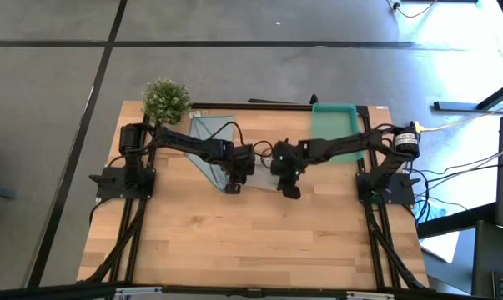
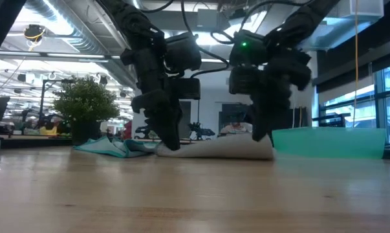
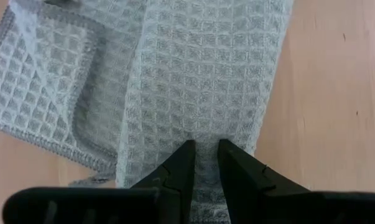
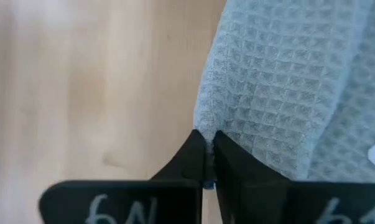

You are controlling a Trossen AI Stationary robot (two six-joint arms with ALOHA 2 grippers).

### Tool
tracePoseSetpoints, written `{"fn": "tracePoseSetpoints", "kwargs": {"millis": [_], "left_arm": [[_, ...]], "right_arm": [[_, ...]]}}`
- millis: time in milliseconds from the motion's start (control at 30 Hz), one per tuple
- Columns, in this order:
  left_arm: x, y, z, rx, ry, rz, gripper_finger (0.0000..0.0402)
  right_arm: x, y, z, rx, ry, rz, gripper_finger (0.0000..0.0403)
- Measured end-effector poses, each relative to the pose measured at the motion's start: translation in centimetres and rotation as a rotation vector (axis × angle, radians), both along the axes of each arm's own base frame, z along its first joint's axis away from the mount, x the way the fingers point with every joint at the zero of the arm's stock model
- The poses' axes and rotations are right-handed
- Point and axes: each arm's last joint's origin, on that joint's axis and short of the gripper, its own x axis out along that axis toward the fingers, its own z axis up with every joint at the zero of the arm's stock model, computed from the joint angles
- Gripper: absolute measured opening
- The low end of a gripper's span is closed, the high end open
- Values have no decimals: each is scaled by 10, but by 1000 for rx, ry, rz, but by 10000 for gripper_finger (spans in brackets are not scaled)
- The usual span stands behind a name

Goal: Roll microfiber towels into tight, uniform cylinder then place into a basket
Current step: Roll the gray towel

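A pale grey-beige waffle towel (image 2: 214, 149) lies on the table as a long, flat folded strip between my two grippers, its right end raised. My left gripper (image 3: 203, 149) is part open over it at its left end (image 2: 165, 147), and my right gripper (image 4: 206, 142) is shut on it at its right end (image 2: 262, 150). The light blue towel (image 1: 205, 143) lies loosely spread behind the left gripper, toward the plant. The teal basket (image 1: 334, 125) stands at the table's far right, behind the right arm. My left gripper holds its two fingertips apart at the cloth. It comes steeply from above. The strip lies on the table below it. How many layers it holds, if any, I cannot tell. My right gripper pinches the towel's outer edge (image 4: 204, 132) between its two fingertips, slanting down from above. The cloth beyond the fingers rests on the table.
A small bushy green plant (image 1: 165, 98) stands at the table's far left corner. The near half of the wooden table (image 1: 259, 242) is bare wood. Arm mounts stand at the left (image 1: 122, 179) and right (image 1: 389, 183) edges.
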Motion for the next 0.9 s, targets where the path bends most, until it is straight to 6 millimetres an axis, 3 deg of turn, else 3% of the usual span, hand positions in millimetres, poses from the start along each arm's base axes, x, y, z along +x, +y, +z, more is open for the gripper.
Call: {"fn": "tracePoseSetpoints", "kwargs": {"millis": [467,900], "left_arm": [[2,-13,0,39,-4,-107,70],[4,-13,0,29,-37,-139,70]], "right_arm": [[-14,-72,11,348,23,-350,17],[-21,-94,9,299,76,-587,17]]}}
